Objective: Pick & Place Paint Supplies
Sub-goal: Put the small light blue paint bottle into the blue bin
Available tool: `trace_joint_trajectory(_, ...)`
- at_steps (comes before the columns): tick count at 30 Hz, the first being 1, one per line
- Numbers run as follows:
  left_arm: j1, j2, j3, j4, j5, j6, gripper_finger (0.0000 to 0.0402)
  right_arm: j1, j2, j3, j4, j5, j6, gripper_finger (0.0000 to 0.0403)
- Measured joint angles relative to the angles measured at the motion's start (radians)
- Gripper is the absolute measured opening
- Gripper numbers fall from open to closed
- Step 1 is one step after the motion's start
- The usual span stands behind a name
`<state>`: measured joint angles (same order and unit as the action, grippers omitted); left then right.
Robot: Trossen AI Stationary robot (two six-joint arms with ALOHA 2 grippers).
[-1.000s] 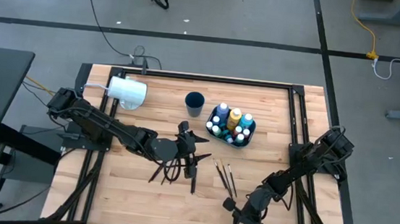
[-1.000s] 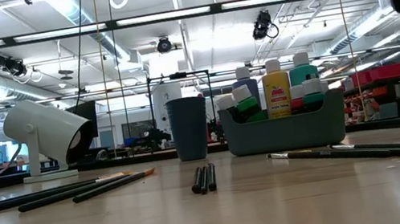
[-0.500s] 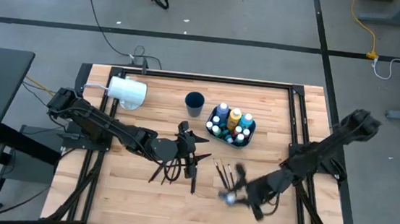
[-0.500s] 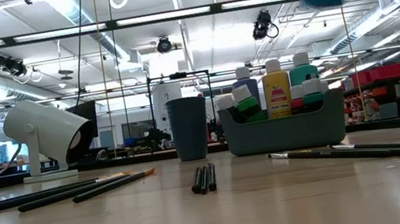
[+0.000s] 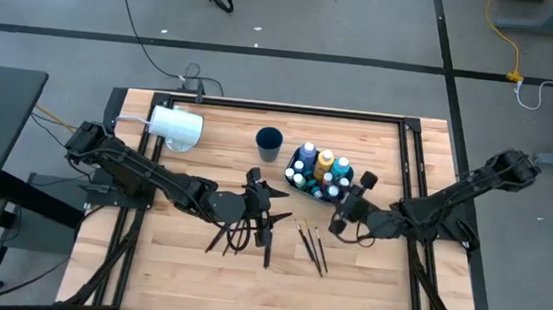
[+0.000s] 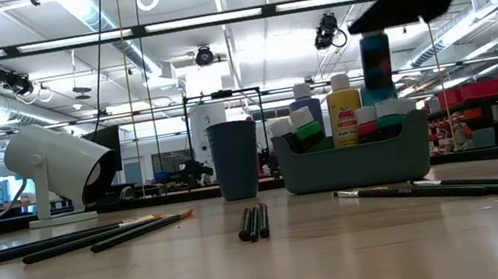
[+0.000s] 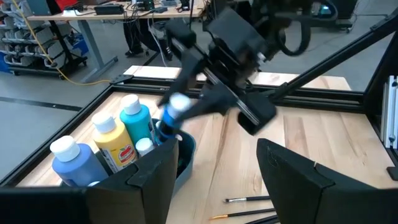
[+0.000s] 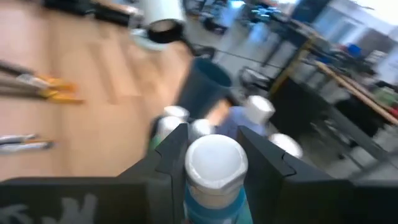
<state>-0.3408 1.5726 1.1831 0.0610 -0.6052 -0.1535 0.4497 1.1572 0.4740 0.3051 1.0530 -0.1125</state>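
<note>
My right gripper [image 5: 345, 209] is shut on a blue paint bottle with a white cap [image 7: 166, 124], hanging over the right end of the dark bin [image 5: 346, 189]. Several paint bottles [image 5: 321, 171] stand in the bin. Thin paintbrushes lie flat on the table in groups [image 5: 311, 244] [image 5: 266, 247] [image 5: 234, 236]. My left gripper [image 5: 270, 210] waits open above the table's middle, over the left brushes. My right gripper pinches the blue bottle's upper part, beside the white cap [image 8: 214, 163], between its two fingers [image 8: 171, 155]. The fingers come about level from the table's right side. The bottle stands nearly upright, cap up, lifted clear above the bin's right end [image 6: 378, 65].
A dark cup [image 5: 269, 142] stands left of the bin. A large white cylinder [image 5: 176, 126] lies at the far left. Black frame rails [image 5: 411, 167] run along the table's edges. Bare wood shows at the near right.
My right gripper has risen from the table's near edge and gone toward the far edge to the bin, tipping from pointing down to about level. The blue bottle has come with it, lifted clear of the table and hanging over the bin's right end.
</note>
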Motion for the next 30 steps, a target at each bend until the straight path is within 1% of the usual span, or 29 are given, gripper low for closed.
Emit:
trace_joint_trajectory(5,0.000,0.000,0.000,0.000,0.000,0.000,0.0229,0.014,-0.090,0.029,0.036,0.015,-0.054,0.0122)
trace_joint_trajectory(7,0.000,0.000,0.000,0.000,-0.001,0.000,0.0229,0.014,-0.127,0.030,0.030,0.039,-0.057,0.0124)
trace_joint_trajectory(10,0.000,0.000,0.000,0.000,-0.002,-0.004,0.0229,0.005,-0.178,0.012,-0.033,0.103,-0.005,0.0120)
trace_joint_trajectory(12,0.000,0.000,0.000,0.000,-0.002,-0.021,0.0229,-0.010,-0.203,-0.008,-0.114,0.115,0.065,0.0116)
trace_joint_trajectory(14,0.000,0.000,0.000,-0.001,-0.002,-0.032,0.0229,-0.030,-0.220,-0.024,-0.177,0.095,0.142,0.0116)
trace_joint_trajectory(16,0.000,0.000,0.000,0.000,-0.002,-0.034,0.0229,-0.049,-0.233,-0.035,-0.201,0.068,0.206,0.0118)
trace_joint_trajectory(18,0.000,0.000,0.000,0.000,-0.003,-0.034,0.0229,-0.066,-0.230,-0.056,-0.227,0.055,0.225,0.0120)
trace_joint_trajectory(23,0.000,0.000,0.000,-0.001,-0.003,-0.034,0.0229,-0.085,-0.233,-0.064,-0.216,0.002,0.255,0.0118)
trace_joint_trajectory(26,0.000,0.000,0.000,-0.001,-0.003,-0.026,0.0229,-0.096,-0.234,-0.063,-0.220,0.020,0.260,0.0118)
trace_joint_trajectory(28,0.000,0.000,0.000,-0.001,-0.004,-0.025,0.0229,-0.115,-0.235,-0.063,-0.256,0.034,0.299,0.0118)
trace_joint_trajectory(30,0.000,0.000,0.000,-0.001,-0.004,-0.026,0.0229,-0.138,-0.236,-0.061,-0.288,0.019,0.350,0.0118)
